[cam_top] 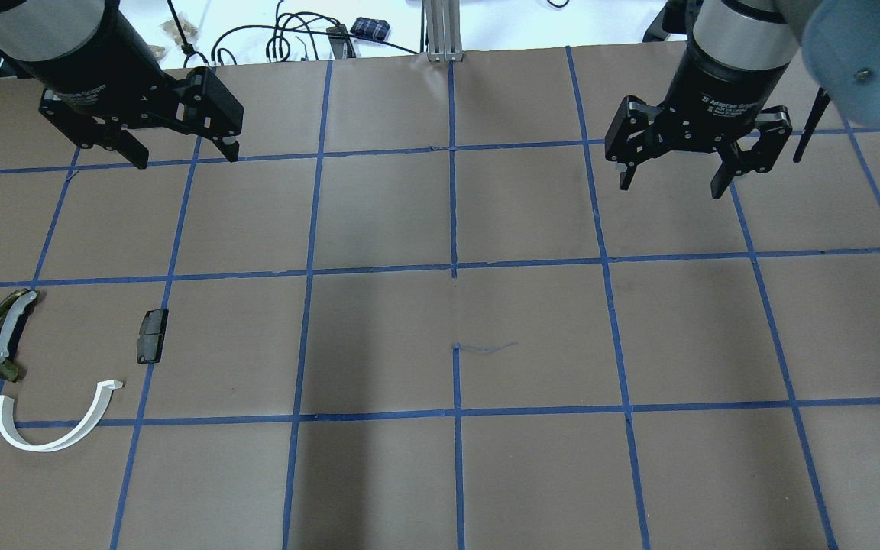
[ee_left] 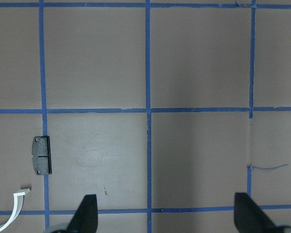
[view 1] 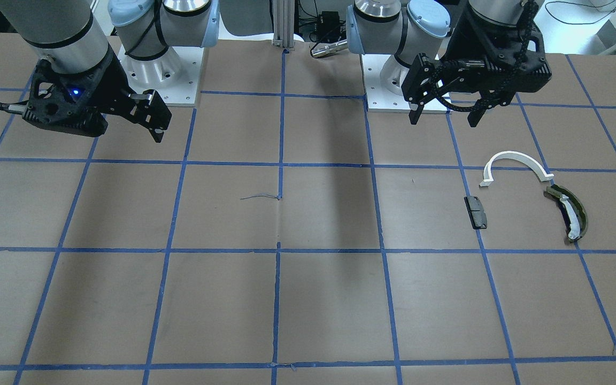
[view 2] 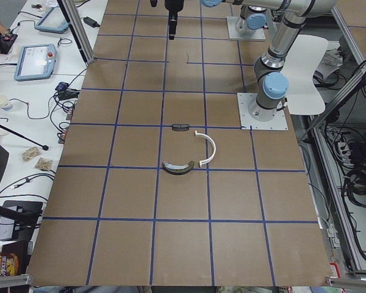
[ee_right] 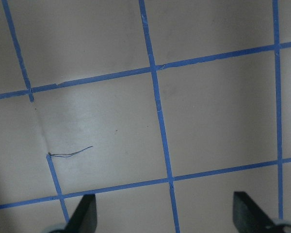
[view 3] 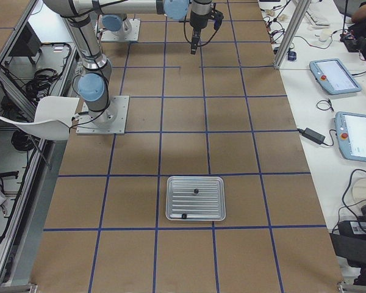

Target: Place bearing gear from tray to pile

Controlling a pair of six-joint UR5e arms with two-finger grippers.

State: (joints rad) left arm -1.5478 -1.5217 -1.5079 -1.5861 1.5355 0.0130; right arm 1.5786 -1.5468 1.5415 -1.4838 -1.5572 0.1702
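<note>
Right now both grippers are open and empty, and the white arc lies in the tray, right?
Not quite. The white arc lies on the table near the dark block, per the overhead view; the tray sits at the table's other end. The left gripper and right gripper are open and empty.

Even, diffuse light from above fills every view, and none is dim. The brown table (view 1: 233, 299) carries only soft, wide shadows. The darkest is a band running from the robot's edge toward the table's middle in the front-facing view. A pale sheen lies on the paper in the right wrist view. The tray (view 3: 207, 204) gleams faintly. The left gripper (ee_left: 167, 216) and right gripper (ee_right: 167, 213) look dark and soft-edged, while the paper beyond stays sharp.
</note>
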